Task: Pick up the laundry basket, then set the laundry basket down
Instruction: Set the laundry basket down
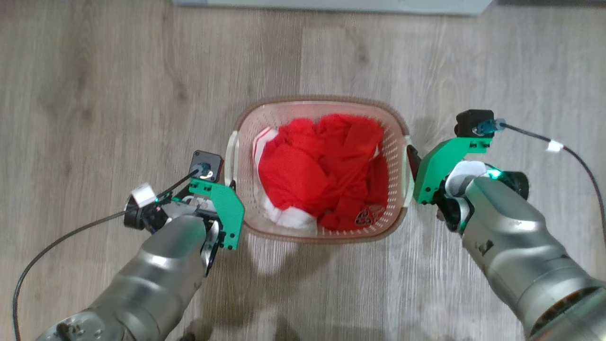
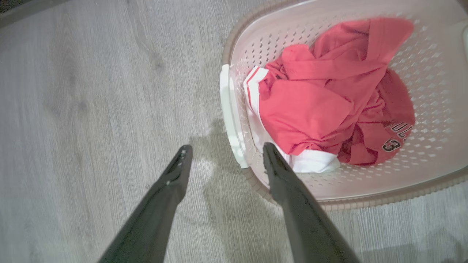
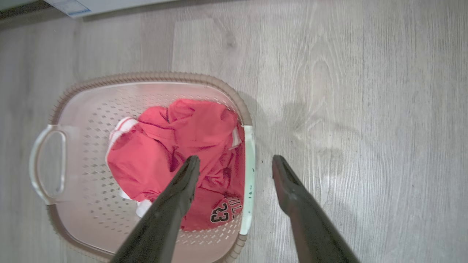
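Observation:
The laundry basket (image 1: pixel 322 101), cream with perforated walls and a brown woven-look rim, stands on the wood floor at the middle of the head view. A crumpled red jersey (image 1: pixel 322 166) with white trim lies inside it. My left gripper (image 2: pixel 226 148) is open, its two dark fingers either side of the near end of the basket's white left handle (image 2: pixel 227 106), one outside and one over the basket wall. My right gripper (image 3: pixel 236 160) is open too, straddling the white right handle (image 3: pixel 249 175), one finger over the jersey (image 3: pixel 175 146) and one over bare floor. Whether either touches is unclear.
A pale grey base of something large (image 1: pixel 331 4) runs along the top edge of the head view, beyond the basket. Black cables (image 1: pixel 575 158) trail from both wrist cameras. Bare wood floor (image 1: pixel 118 94) spreads on all sides.

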